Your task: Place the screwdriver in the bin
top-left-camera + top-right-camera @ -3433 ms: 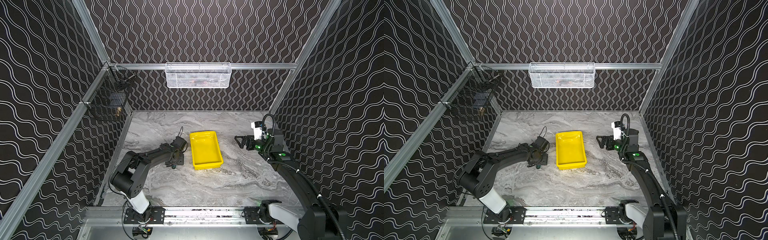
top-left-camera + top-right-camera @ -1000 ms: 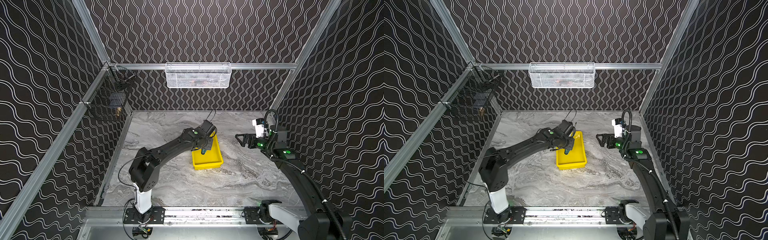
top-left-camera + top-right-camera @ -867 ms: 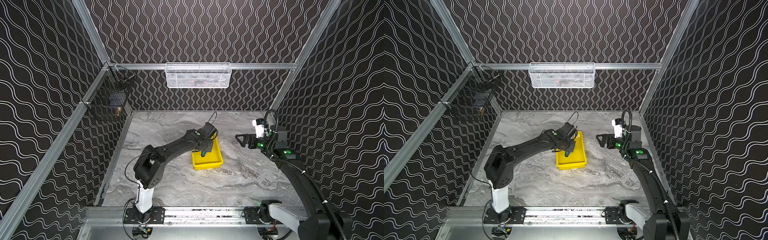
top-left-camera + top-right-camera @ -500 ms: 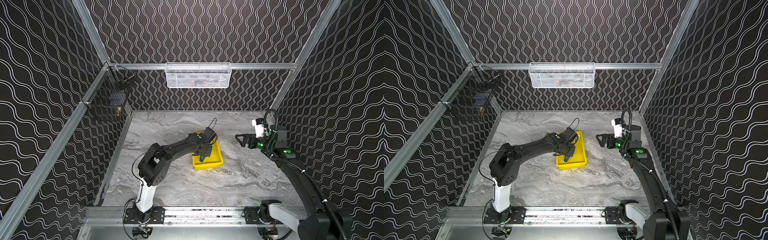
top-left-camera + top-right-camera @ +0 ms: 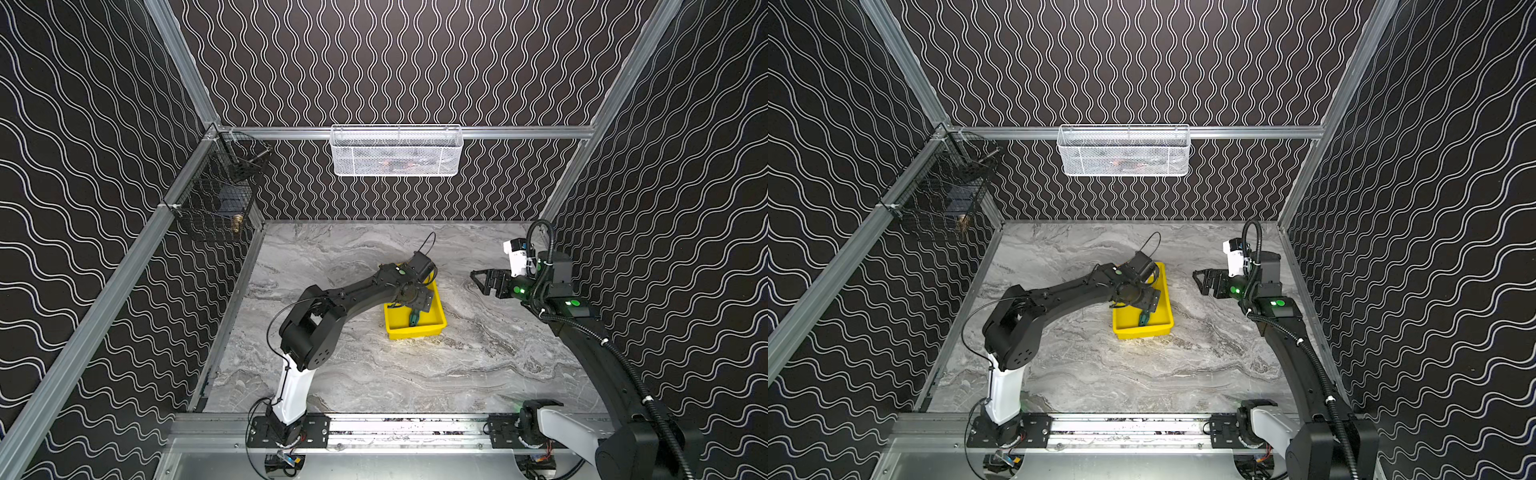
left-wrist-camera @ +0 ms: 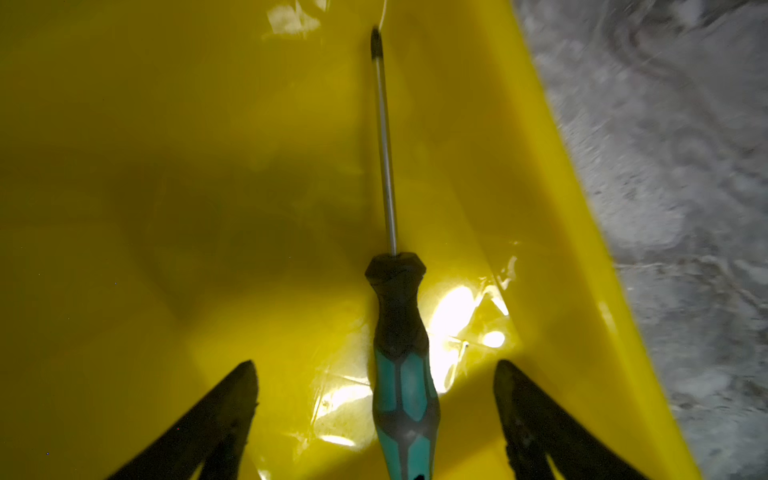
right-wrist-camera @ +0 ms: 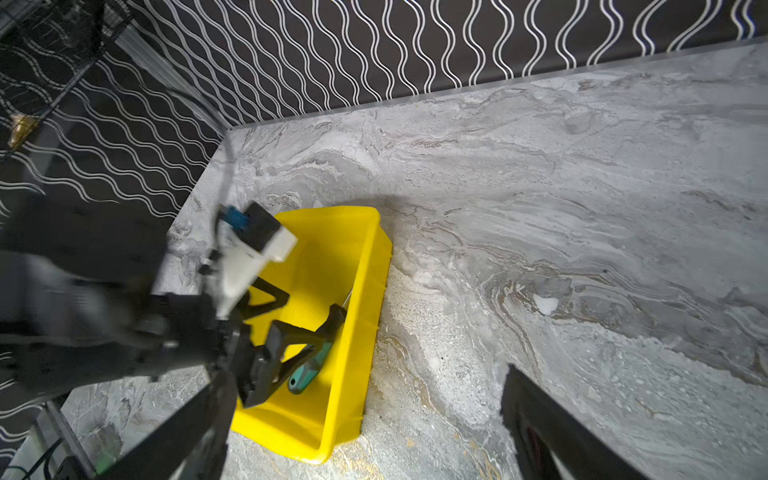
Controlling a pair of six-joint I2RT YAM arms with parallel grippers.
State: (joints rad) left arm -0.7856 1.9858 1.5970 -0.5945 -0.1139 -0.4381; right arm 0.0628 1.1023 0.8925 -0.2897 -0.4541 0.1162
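Left pincer (image 6: 375, 368) is spread wide, one finger on each side of the screwdriver (image 6: 400, 328) handle, neither touching it. The screwdriver lies inside the bin (image 6: 536, 199) on its floor, shaft close to one long wall (teal handle end toward the front of the table). Right pincer (image 5: 483, 281) is also spread and holds nothing, hanging over the table (image 5: 415, 374) to the right of the bin, apart from it. The table is grey marble-look with veins, and the bin sits about mid-table. Walls (image 5: 374, 62) on three sides are black with white wavy lines, with aluminium posts (image 5: 183, 66) at the corners. A white mesh basket (image 5: 395, 151) hangs on the back wall and a black wire basket (image 5: 214, 195) on the left wall. Both arm bases sit on a metal rail (image 5: 395, 428) along the front edge.
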